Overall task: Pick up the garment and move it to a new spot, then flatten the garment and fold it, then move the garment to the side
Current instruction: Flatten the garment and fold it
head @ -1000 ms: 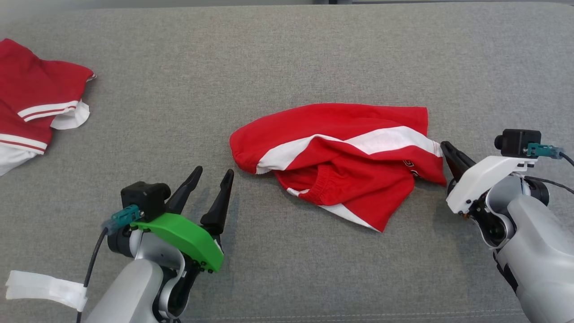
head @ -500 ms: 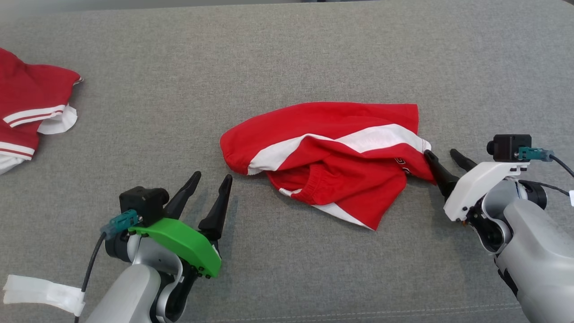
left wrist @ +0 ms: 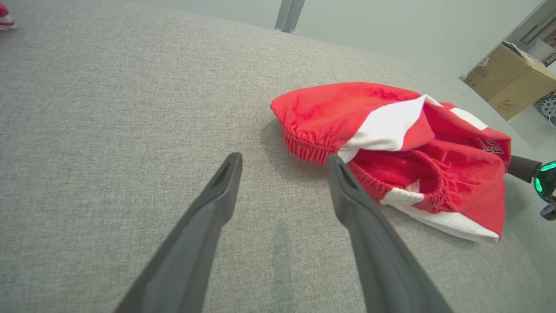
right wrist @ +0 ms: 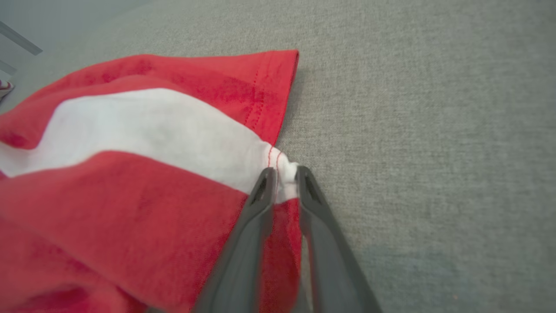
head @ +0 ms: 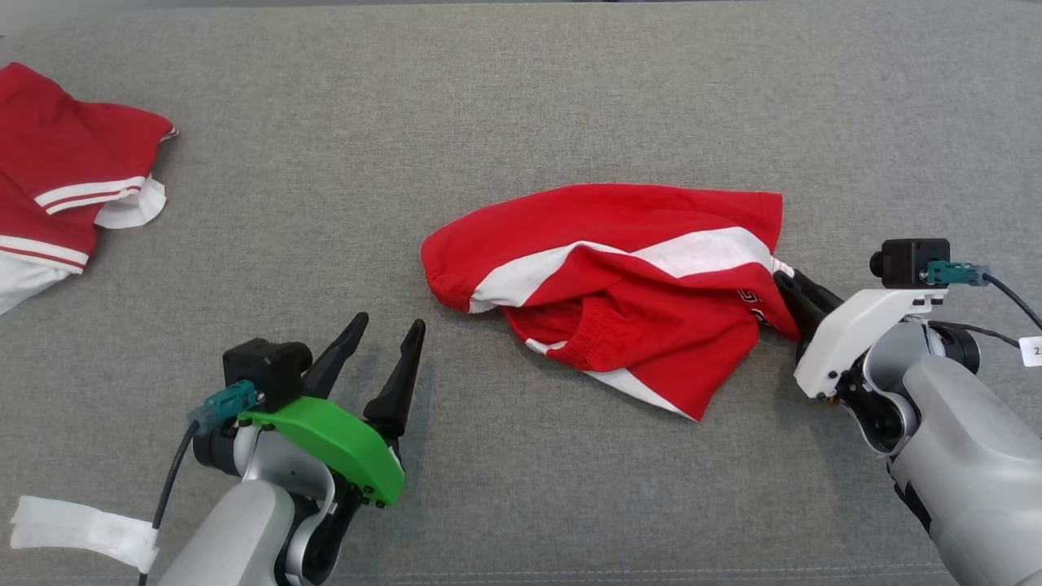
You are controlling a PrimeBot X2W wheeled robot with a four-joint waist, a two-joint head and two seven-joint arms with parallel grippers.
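Right gripper (right wrist: 282, 176) is pinched narrow on a sliver of white hem at the right edge of the garment (head: 619, 285); the bite looks shallow, so a lift may slip it free. Left gripper (head: 387, 321) gapes wide and empty near the garment's left end; the garment lies crumpled mid grey cushion (head: 521, 106), and a one-corner pull could bunch it more.

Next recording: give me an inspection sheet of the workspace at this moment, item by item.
Surface: grey fabric surface, flat.
Job's things: red and white shorts, crumpled near the middle.
Clutter: second garment, red and white, at the far left.
Grippers: left gripper open over bare fabric, apart from the shorts; right gripper shut on the shorts' hem at the white stripe.
Cables: left wrist cable and right wrist cable, both clear of the shorts.
Surroundings: cardboard box and pale wall beyond the surface.
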